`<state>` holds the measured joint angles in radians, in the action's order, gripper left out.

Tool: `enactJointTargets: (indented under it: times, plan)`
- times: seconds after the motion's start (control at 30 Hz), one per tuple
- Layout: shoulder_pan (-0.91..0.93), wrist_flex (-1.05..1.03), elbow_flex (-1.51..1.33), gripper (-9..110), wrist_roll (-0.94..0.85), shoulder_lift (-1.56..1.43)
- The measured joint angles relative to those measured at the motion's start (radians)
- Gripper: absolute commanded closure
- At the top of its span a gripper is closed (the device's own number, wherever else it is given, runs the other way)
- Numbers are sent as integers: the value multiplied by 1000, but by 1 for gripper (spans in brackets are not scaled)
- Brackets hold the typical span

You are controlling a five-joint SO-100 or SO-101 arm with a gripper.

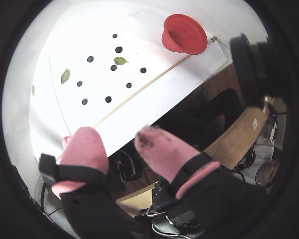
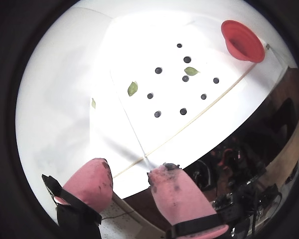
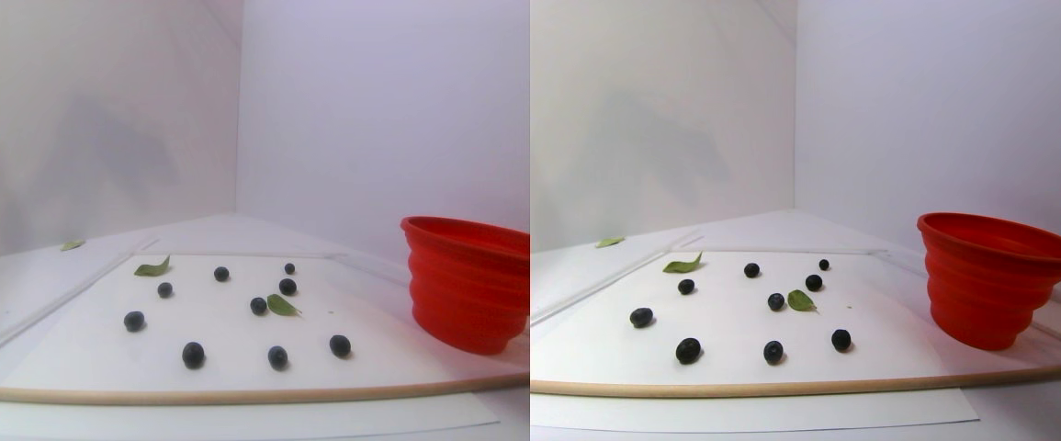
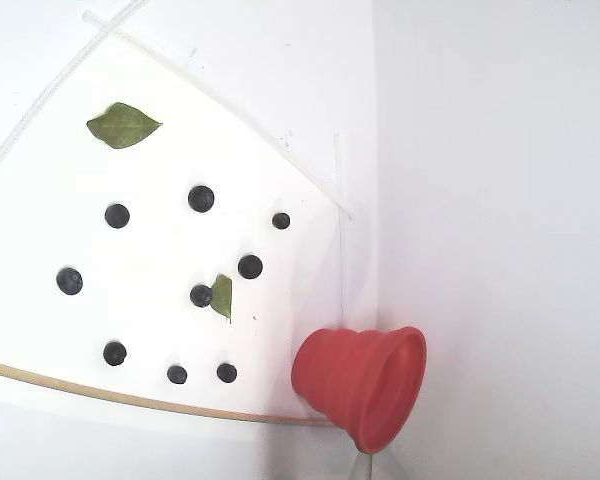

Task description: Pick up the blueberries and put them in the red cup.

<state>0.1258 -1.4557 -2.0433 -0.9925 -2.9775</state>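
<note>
Blueberries (image 4: 201, 198) lay scattered on the counter (image 4: 280, 100) beside the upright cup (image 4: 365, 385); fingers (image 2: 92, 181) hung high, spread apart, holding nothing.

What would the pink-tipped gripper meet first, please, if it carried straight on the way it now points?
Probably nothing before the white sheet: the open gripper points toward the small dark blueberries; the nearest would be met first, though depth is unclear.

Red cup (image 3: 470, 280) cropped (stereo pair's left half)
</note>
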Motion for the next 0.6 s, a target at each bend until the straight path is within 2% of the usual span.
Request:
enactJointTargets:
  times: [0.6]
  plan:
    - [26, 94, -84, 87, -196, 155]
